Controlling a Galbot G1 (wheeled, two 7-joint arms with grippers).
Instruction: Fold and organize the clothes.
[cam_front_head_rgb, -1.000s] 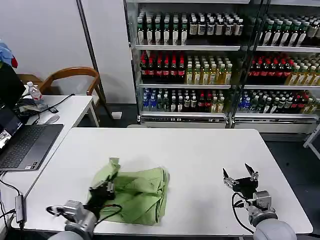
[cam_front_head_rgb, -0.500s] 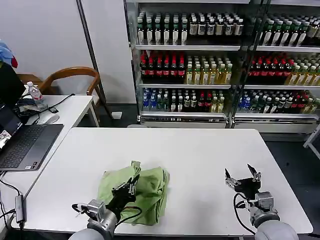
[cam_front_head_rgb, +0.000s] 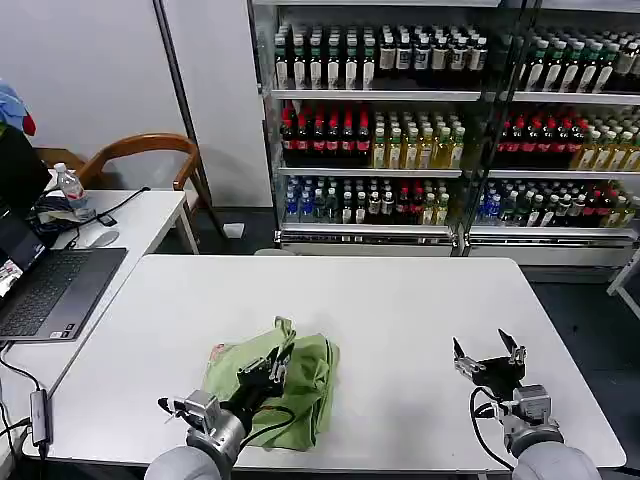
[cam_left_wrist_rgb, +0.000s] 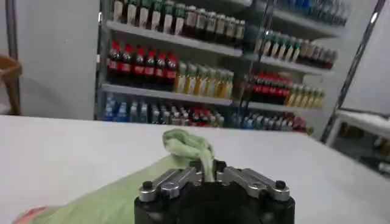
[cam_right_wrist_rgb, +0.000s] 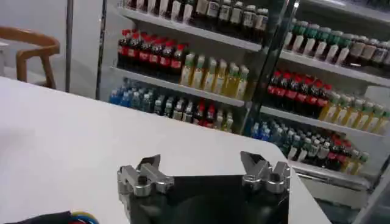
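Your polo shirt (cam_front_head_rgb: 275, 385) lies bunched in a loose heap on the near left part of the white table (cam_front_head_rgb: 390, 310), close to the front edge. One flap of green cloth stands up from the top of the heap, and from the left wrist camera you see that flap (cam_left_wrist_rgb: 189, 146) rising just beyond the fingers, with more of the shirt spreading below and a small patch of red print at its lower corner.

Your left gripper (cam_front_head_rgb: 268, 368) sits over the middle of the heap, its jaws drawn together and pinching the raised fold of the shirt between them.

Your right gripper (cam_front_head_rgb: 487, 356) waits well apart from the shirt, above the near right part of the table. Its jaws stand wide apart with nothing between them, and the right wrist camera shows the same spread fingers (cam_right_wrist_rgb: 141, 172) over bare tabletop.

Off to your left, a laptop (cam_front_head_rgb: 45, 290) rests open on a side table, and shelves of bottled drinks (cam_front_head_rgb: 400, 130) line the wall behind.
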